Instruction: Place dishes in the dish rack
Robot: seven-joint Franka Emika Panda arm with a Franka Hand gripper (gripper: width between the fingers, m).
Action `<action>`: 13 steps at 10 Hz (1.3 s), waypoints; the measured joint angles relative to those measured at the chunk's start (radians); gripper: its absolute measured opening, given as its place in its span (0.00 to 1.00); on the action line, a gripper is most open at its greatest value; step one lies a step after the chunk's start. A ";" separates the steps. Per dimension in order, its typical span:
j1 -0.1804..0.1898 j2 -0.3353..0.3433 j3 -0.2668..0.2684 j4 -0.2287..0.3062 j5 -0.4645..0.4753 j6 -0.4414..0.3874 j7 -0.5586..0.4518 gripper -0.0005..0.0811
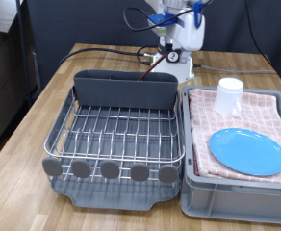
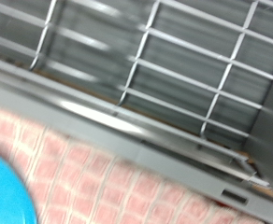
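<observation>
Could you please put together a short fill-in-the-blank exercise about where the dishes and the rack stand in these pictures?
1. The blue plate lies on the pink checked ____.
2. The small cup standing behind the plate is ____ in colour.
3. The wire floor of the dish rack holds ____ dishes so far.
4. In the exterior view, the grey crate sits to the ____ of the dish rack.

Missing words: cloth; white; no; right
</observation>
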 joint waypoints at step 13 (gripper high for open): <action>0.075 0.213 0.090 0.247 -0.019 -0.037 -0.139 0.99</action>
